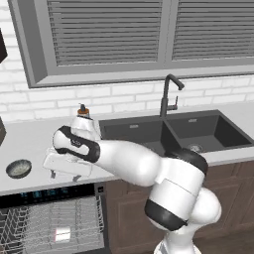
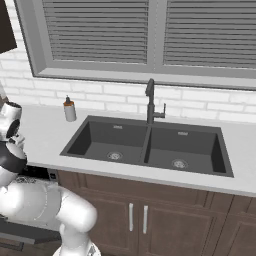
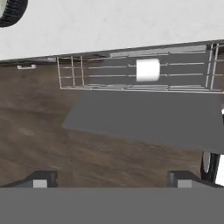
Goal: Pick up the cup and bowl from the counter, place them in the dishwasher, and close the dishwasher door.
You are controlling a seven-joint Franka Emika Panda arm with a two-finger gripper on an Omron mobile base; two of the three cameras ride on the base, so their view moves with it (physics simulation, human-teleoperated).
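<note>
The bowl (image 1: 19, 168), dark grey with a pale speckled inside, sits on the counter (image 1: 30, 139) at the far left, near its front edge. In the hand view the bowl (image 3: 11, 8) is cut by the top left corner. The cup (image 1: 62, 234) lies on its side in the wire rack (image 1: 49, 218) of the open dishwasher (image 1: 49, 192); it shows as a white cylinder (image 3: 148, 70). The dishwasher door (image 3: 148, 120) hangs down flat. My gripper (image 3: 111, 180) hovers over the counter's front edge, right of the bowl, open and empty.
A soap dispenser (image 1: 83, 111) stands on the counter behind my arm, left of the dark double sink (image 1: 173, 131) and its black faucet (image 1: 168, 94). Brown wooden cabinets (image 2: 140, 215) run under the sink. Wood floor (image 3: 39, 131) lies beside the open door.
</note>
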